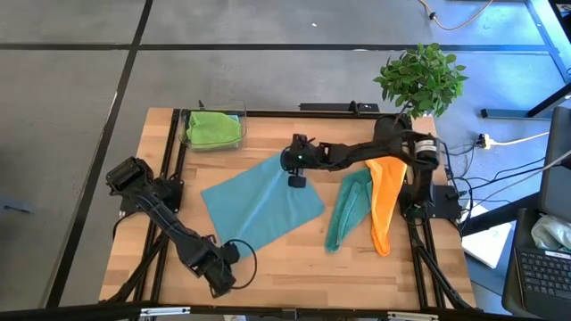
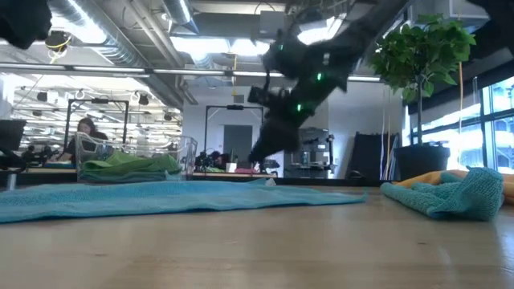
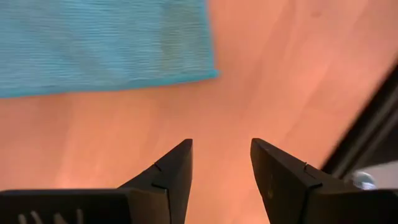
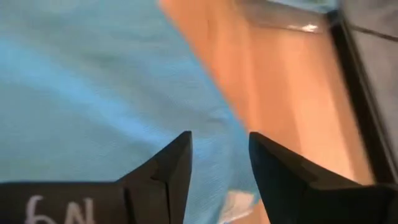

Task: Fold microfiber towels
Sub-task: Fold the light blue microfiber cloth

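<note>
I hold the right hand (image 1: 297, 179) released above the far edge of the spread light blue towel (image 1: 259, 207) mid-desk (image 1: 294, 267), ready to fold; the left hand (image 1: 234, 252) waits released beside its near corner.

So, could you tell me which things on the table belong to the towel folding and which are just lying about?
Part of the job:
- light blue towel, spread flat
- teal towel, bunched
- orange towel, bunched
- lime green towel, in the clear bin
- right gripper, open above the light blue towel
- left gripper, open, near the table's front

Just lying about:
- potted plant
</note>
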Tool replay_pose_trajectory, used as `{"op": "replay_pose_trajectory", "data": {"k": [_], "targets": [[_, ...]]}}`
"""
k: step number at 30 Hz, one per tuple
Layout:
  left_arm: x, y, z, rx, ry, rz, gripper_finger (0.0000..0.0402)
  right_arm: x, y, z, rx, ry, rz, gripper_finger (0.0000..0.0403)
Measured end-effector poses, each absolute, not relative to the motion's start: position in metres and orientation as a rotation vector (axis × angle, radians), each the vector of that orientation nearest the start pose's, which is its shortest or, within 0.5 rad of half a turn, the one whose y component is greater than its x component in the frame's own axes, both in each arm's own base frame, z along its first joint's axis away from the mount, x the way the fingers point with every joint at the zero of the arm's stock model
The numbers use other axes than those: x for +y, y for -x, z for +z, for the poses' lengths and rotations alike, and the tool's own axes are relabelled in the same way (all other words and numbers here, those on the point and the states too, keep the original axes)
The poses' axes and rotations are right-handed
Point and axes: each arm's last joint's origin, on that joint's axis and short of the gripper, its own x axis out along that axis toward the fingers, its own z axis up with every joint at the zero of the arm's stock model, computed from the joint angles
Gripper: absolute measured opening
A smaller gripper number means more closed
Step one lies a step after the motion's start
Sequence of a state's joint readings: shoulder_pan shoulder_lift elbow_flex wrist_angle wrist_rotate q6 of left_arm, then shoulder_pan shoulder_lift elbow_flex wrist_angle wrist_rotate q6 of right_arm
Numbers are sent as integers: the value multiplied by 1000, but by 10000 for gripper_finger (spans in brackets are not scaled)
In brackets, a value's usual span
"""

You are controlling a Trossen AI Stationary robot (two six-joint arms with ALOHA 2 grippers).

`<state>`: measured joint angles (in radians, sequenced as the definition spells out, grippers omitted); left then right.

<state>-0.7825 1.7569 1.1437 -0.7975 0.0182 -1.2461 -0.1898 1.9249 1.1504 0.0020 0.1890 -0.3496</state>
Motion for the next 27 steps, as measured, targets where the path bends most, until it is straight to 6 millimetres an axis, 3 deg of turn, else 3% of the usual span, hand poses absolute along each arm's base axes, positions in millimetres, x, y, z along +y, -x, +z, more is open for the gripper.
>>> {"op": "replay_pose_trajectory", "data": {"k": [4, 7, 12, 15, 18, 22, 27], "targets": [[-222, -223, 181, 1457, 387, 301, 156, -58, -383, 161, 882, 327, -113, 162], [-218, -221, 181, 1440, 313, 335, 156, -33, -386, 167, 827, 250, 79, 162], [-206, -209, 182, 1523, 184, 451, 157, 45, -392, 168, 687, 236, 423, 162], [-200, -202, 184, 1530, 82, 517, 157, 92, -394, 174, 547, 366, 445, 162], [-201, -198, 185, 1511, 40, 526, 157, 127, -395, 175, 417, 458, 409, 162], [-205, -194, 185, 1495, 72, 555, 157, 152, -401, 170, 249, 433, 396, 162], [-211, -188, 185, 1450, 118, 602, 157, 165, -426, 148, 304, 390, 403, 162]]}}
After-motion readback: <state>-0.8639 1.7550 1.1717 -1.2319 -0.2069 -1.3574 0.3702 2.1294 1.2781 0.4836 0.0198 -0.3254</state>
